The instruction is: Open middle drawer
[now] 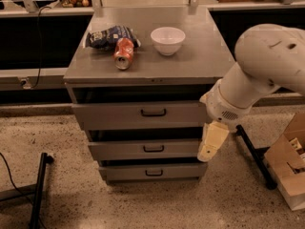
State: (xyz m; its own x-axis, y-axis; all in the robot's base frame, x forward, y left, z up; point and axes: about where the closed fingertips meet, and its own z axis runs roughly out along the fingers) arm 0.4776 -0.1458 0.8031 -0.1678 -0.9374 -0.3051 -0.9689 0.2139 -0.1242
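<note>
A grey metal cabinet (143,70) has three drawers, all closed. The middle drawer (128,150) has a medium-height front and a small black loop handle (153,149) at its centre. My gripper (206,154) is cream-coloured and points down at the end of the white arm (257,75). It hangs in front of the right end of the middle drawer's front, well to the right of the handle and holding nothing I can see.
The top drawer (119,116) has the tallest front, the bottom drawer (128,172) the narrowest. On the cabinet top lie a white bowl (167,40), a red can (124,53) and a blue chip bag (108,36). A cardboard box (288,163) stands at the right, a black stand (38,187) at the left.
</note>
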